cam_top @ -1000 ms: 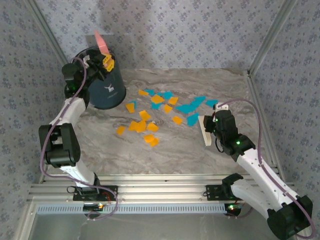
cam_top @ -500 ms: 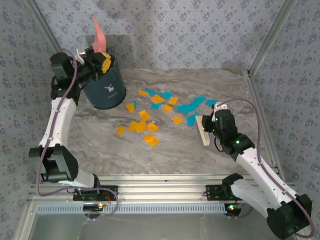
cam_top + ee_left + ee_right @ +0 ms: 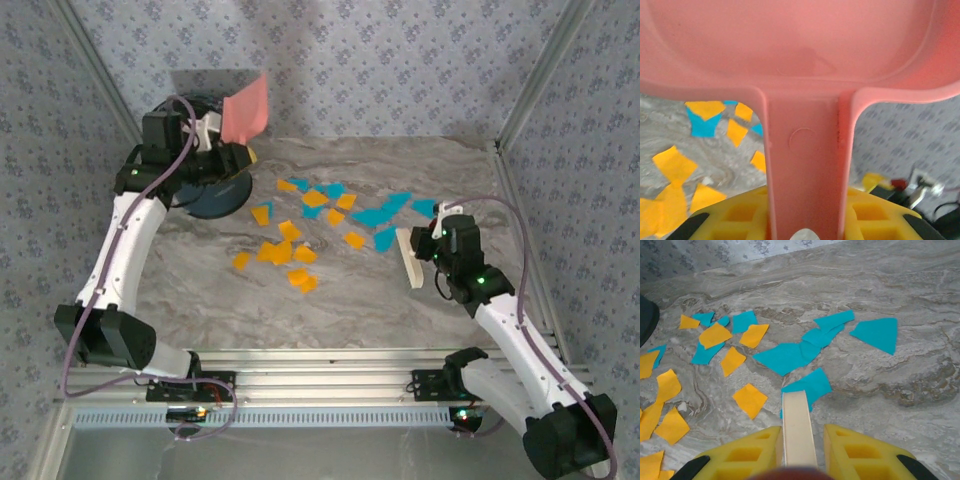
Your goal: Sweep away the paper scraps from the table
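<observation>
Well, the left gripper (image 3: 805, 222) pinches the pink dustpan (image 3: 246, 108) by its handle, raised off the surface; the right gripper (image 3: 799, 450) clamps a cream stick (image 3: 797, 422) (its tip at a blue piece). Set the pan's lip flat on the table (image 3: 300, 320), facing the paper scraps (image 3: 318, 226), which lie flat mid-table, their band running near-left to far-right.

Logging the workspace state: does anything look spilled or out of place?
Yes: orange and blue paper scraps lie scattered across the middle of the table, while the left gripper holds the pink dustpan aloft, away from them.
</observation>
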Tool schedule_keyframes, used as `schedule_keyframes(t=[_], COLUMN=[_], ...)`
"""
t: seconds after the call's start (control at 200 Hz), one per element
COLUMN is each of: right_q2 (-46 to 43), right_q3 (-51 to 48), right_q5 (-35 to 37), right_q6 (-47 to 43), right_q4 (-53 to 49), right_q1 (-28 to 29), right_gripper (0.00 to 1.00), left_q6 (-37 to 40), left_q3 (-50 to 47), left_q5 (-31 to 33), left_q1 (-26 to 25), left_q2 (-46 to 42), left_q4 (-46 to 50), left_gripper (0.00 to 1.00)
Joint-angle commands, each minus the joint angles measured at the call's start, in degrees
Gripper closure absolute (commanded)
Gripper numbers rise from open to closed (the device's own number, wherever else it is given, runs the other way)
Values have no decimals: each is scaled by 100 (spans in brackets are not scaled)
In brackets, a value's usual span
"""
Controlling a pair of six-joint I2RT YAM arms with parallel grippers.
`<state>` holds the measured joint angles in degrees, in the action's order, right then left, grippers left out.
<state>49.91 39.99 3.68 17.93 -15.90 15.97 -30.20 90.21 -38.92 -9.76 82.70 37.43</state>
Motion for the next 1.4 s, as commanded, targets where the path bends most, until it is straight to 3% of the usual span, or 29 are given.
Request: schedule_keyframes(t=[0.0,0.175,0.575,0.85,1.394], right_q2=[-104,-36,410,880,1804], right_q3=[33,70,180,148,370], right_q5=[-358,-387,-44,-119,-141], right_q6=[-101,-224,-868,-1578,-2564], right_q4=[289,351,878,1600,2259], right_q1=[-283,-662,-1223,-1206,-745], right_gripper=[100,100,100,100,100], left_q6=[1352,2360,3826,4194,4145], left_q3=[128,10,-329,-111,199], left_q5=[402,1561,2190,2902,3080], left_q1=[-412,-1292,-2321,-3056,-3386], left_q2=[-160,-9,723,1725,2639], left_q4=[748,1124,1645,2398,3182], left_gripper=[100,100,100,100,100])
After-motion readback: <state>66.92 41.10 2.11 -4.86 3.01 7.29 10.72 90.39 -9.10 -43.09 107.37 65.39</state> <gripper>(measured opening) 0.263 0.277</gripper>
